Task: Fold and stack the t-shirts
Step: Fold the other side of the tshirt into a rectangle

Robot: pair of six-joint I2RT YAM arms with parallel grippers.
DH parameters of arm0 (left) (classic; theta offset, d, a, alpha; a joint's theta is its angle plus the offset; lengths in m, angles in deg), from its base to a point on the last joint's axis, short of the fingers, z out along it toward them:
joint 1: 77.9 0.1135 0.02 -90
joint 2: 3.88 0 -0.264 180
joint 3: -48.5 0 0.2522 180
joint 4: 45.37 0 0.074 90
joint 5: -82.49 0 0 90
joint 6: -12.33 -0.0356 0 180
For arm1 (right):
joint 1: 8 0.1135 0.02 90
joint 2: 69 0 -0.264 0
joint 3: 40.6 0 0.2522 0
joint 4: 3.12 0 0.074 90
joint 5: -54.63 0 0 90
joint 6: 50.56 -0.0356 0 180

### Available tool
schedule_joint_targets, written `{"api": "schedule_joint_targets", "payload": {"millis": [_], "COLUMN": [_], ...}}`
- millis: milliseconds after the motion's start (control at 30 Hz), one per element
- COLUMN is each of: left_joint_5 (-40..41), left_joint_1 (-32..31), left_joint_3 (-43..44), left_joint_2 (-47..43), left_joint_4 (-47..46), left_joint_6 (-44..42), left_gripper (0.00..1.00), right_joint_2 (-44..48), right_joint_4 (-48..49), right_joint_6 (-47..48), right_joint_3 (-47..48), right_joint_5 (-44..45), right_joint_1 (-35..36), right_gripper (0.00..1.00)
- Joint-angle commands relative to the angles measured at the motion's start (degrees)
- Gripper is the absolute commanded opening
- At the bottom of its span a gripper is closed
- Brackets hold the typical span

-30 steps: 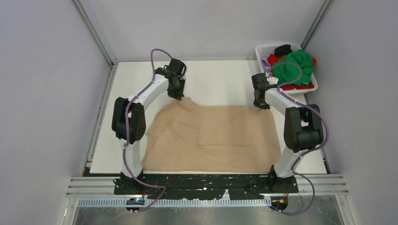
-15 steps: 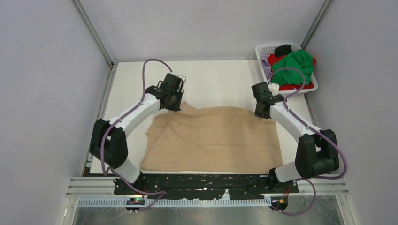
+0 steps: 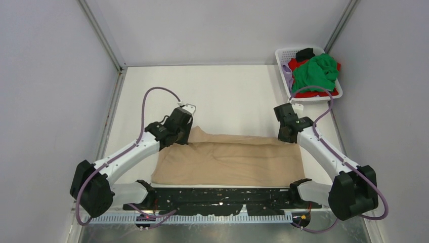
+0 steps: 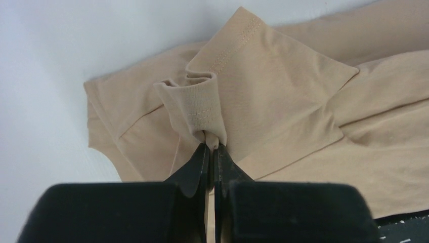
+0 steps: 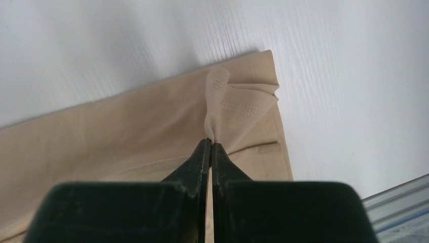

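Observation:
The beige t-shirt [image 3: 227,159] lies on the white table near the front edge, its far part folded toward me. My left gripper [image 3: 183,135] is shut on the shirt's far left corner; the left wrist view shows the jaws pinching a bunched hem [image 4: 202,109]. My right gripper [image 3: 286,135] is shut on the far right corner, and the right wrist view shows a pinched hem fold [image 5: 232,101]. Green [image 3: 316,71], red [image 3: 295,63], black [image 3: 305,53] and lilac [image 3: 287,73] shirts sit in the basket.
A white mesh basket [image 3: 286,52] holding the other shirts stands at the back right corner. The white table [image 3: 227,98] stretches behind the beige shirt. A metal rail [image 5: 399,202] runs along the right edge in the right wrist view.
Both grippers have moved toward the near edge with the shirt's far corners in them. The far edge has come with them, so the shirt covers less depth on the table.

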Motion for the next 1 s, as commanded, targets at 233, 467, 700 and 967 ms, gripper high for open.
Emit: {"api": "schedule_joint_targets", "payload": {"millis": [233,467,700,967], "left_joint_5": [-0.87,-7.95,-6.08,-2.80], "left_joint_1": [-4.53,-7.88,-8.05,-1.54], "left_joint_3": [-12.59,-16.70,-15.07,-11.39], "left_joint_2": [-10.16,-18.49,-36.01,-25.62], "left_joint_4": [-3.35,9.20,6.46,-10.09], "left_joint_6": [11.09,21.29,22.46,14.42], "left_gripper": [0.00,0.60,1.00,1.00], "right_joint_2": [3.33,7.15,16.04,16.74], "right_joint_4": [-3.52,-19.40,-18.92,2.29], "right_joint_6": [-3.31,-10.62,-11.14,-6.16], "right_joint_3": [-5.61,-5.71,2.15,-2.61], "right_joint_5": [-1.52,-3.18,3.43,-7.13], "right_joint_1": [1.99,2.94,2.84,2.69], "right_gripper": [0.11,0.58,0.96,0.96]}}
